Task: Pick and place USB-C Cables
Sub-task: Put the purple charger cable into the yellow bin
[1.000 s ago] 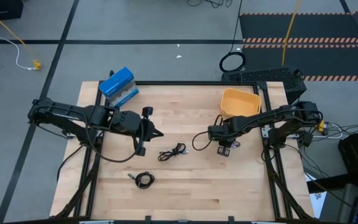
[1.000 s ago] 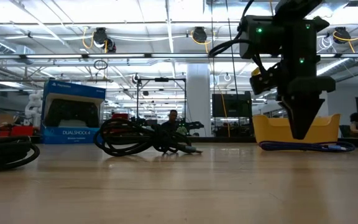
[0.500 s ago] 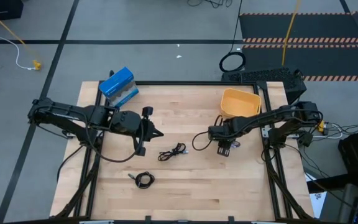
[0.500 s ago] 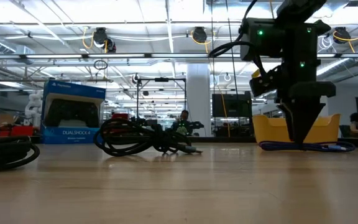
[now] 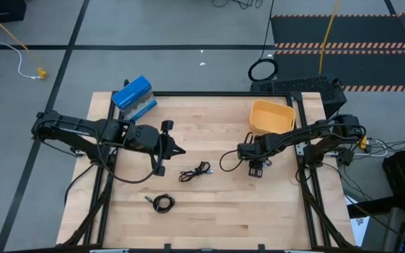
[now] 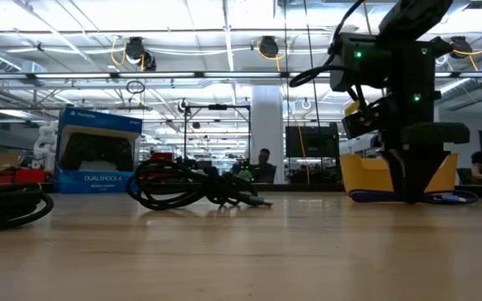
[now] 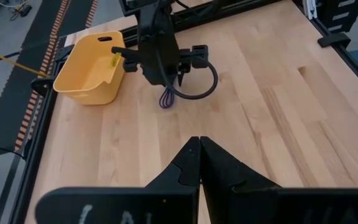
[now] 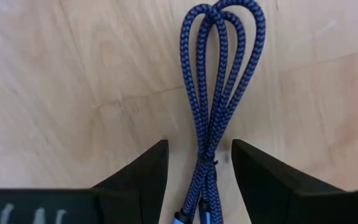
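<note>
The bluish-purple USB-C cable (image 8: pixel 211 93) lies flat on the wooden table as a narrow bundle of loops, just in front of the yellow bin (image 5: pixel 273 116). My right gripper (image 8: pixel 199 163) points straight down over it and is open. One finger stands on each side of the bundle, near its bound end, and I see no touch. Two black cables rest on the table, one (image 5: pixel 195 171) at the middle and one (image 5: pixel 162 203) nearer the front edge. My left gripper (image 5: pixel 178 150) hangs shut above the table's left half and holds nothing.
A blue boxed game controller (image 5: pixel 132 95) stands at the far left corner. A large black ring (image 5: pixel 262 70) lies on the floor beyond the table. The black frame rails (image 5: pixel 209 93) run along the table's edges. Bare wood lies along the front edge.
My right gripper has spread its fingers wider and has sunk a little toward the bluish-purple cable, so its fingertips now stand close to the table on either side of the bundle. The cable has not moved.
</note>
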You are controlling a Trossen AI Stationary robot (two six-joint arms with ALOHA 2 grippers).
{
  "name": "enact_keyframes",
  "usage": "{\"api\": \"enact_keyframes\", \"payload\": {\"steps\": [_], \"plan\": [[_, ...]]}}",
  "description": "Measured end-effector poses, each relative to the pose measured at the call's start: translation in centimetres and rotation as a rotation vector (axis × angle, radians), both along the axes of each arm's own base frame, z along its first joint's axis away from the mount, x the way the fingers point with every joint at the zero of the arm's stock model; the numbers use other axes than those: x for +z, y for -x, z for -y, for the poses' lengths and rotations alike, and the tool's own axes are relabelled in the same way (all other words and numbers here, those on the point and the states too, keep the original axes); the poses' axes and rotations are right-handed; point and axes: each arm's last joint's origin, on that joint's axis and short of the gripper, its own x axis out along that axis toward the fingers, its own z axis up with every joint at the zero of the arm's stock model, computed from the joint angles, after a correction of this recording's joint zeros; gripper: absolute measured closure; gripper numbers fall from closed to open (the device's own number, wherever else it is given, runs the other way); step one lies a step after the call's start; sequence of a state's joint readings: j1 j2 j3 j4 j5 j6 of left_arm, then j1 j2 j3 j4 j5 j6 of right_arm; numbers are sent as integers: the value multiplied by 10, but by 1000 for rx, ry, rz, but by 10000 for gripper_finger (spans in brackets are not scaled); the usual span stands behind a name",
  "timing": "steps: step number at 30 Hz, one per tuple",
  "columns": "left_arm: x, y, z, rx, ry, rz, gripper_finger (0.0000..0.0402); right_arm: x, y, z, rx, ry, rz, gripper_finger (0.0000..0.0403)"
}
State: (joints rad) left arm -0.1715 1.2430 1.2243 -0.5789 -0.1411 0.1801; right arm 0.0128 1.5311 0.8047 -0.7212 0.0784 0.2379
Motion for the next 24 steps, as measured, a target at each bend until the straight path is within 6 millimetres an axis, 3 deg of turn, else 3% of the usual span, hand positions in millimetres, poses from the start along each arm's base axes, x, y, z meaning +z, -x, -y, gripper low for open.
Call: {"api": "enact_keyframes", "payload": {"steps": [5,19,24], "plan": [[0,0,0,0,-1,0,394,0,0,0,26,0,-2,254],[0,0,0,0,0,0,394,0,0,0,41,-4,0,377],[0,0,0,0,1,5,394,0,0,0,42,-3,1,394]]}}
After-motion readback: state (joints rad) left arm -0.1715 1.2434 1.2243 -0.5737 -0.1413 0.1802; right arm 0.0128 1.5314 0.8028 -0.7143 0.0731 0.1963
